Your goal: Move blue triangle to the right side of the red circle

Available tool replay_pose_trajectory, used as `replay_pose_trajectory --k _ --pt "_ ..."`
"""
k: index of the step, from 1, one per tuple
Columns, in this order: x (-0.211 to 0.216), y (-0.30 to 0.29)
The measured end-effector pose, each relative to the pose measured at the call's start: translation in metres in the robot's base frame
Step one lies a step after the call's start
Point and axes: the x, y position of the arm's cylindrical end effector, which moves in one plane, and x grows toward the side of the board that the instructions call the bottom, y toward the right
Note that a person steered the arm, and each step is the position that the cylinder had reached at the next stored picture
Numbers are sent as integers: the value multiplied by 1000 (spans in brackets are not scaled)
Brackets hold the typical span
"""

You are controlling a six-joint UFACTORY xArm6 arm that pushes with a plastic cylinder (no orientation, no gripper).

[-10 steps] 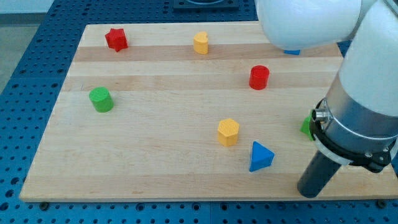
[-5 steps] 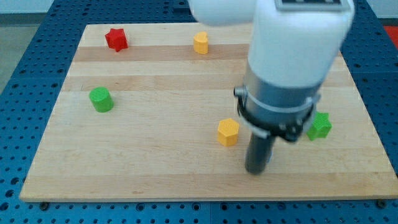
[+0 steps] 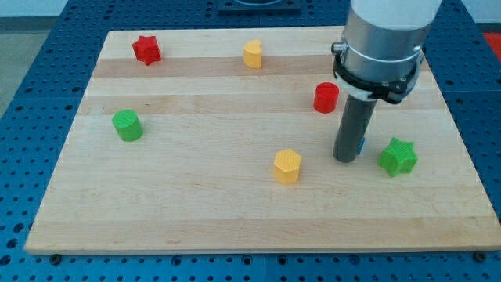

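I have no fingers on this rig, so there is nothing to open, close or hold; the arm ends in a dark rod. My tip (image 3: 345,159) rests on the counter (image 3: 196,204), in the right half of the view, below and slightly right of the red circle (image 3: 326,97) and apart from it.

The blue triangle (image 3: 362,144) is almost wholly hidden behind the rod. Only a thin blue sliver shows at the rod's right edge, just above the tip; its shape cannot be made out from this, and I cannot tell for certain whether the rod touches it. That sliver lies below and to the right of the red circle, and just left of the green star (image 3: 398,157).

Other blocks, all standing clear of my tip:
- Yellow hexagon (image 3: 287,166), to the left of the tip and a little lower.
- Green cylinder (image 3: 127,125), near the view's left edge of the counter.
- Red star (image 3: 146,49), at the top left.
- Yellow block (image 3: 252,54), at the top centre; its shape looks heart-like, though I cannot confirm it.
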Motion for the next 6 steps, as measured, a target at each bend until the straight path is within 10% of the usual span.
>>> replay_pose_trajectory --k 2,6 --pt "-80 35" --pt "-61 9"
